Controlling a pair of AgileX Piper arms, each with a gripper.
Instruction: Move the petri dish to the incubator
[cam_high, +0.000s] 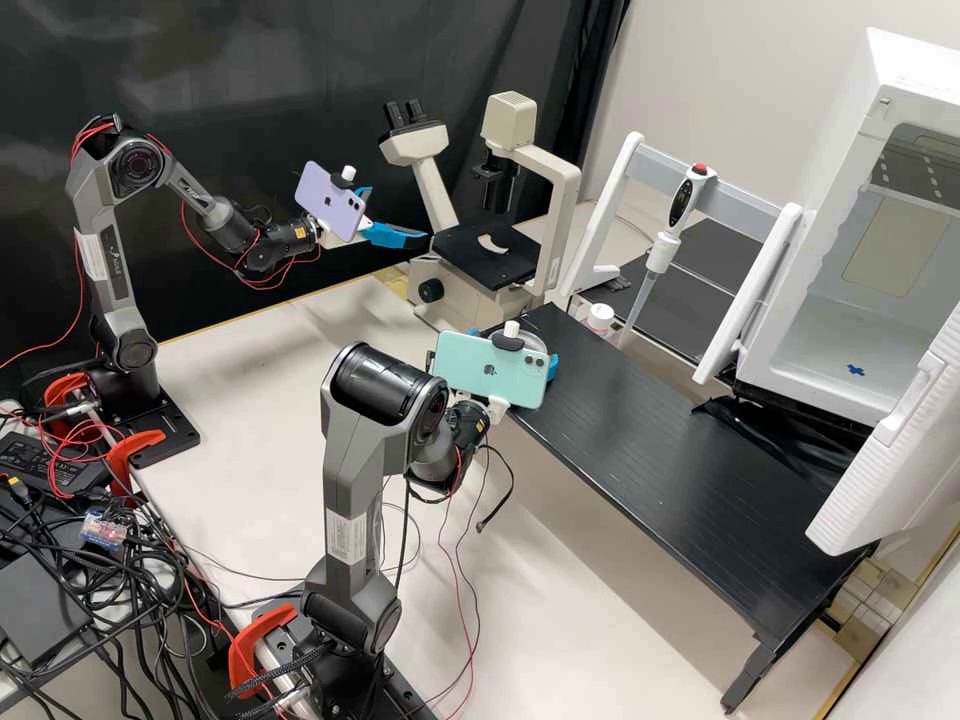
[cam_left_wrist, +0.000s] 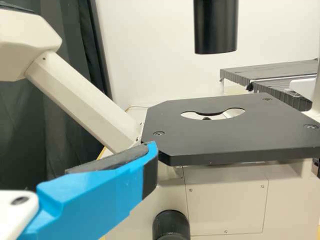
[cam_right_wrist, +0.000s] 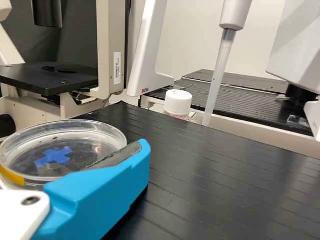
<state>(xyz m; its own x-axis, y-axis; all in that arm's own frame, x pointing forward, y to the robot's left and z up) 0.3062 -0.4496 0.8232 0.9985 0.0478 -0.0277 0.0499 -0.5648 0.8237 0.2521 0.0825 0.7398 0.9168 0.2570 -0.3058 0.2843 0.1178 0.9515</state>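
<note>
Evidently secured, a clear, round petri dish (cam_right_wrist: 65, 140) sits in the grasp of the right gripper (cam_high: 515, 346), one blue finger (cam_right_wrist: 107, 190) against its rim, at the microscope end of a black platform (cam_high: 650, 430). The pick-up appears done; the carry along the platform, the entry, the set-down and the release are all left, putting the job at perhaps a third complete. Further along, the white incubator (cam_high: 815, 345) awaits its delivery, its door (cam_high: 890, 440) swung open and a blue cross (cam_high: 855, 370) on its floor, a likely landing spot. Across the bench, the left gripper (cam_high: 399, 214) holds nothing, its fingers parted beside a microscope (cam_high: 450, 290), seemingly with no part in the step in hand.

Nearest the lens, a mint-green phone (cam_high: 480, 375) on the right wrist masks much of the grip and part of the dish. The dish's near side is cut off in the right wrist view, where its far-side finger is out of sight, and whether its base touches the platform or hangs just above cannot be told. Beyond, the door's outer edge runs out of frame, and a lilac phone (cam_high: 325, 205) covers the base of the left gripper's fingers.
</note>
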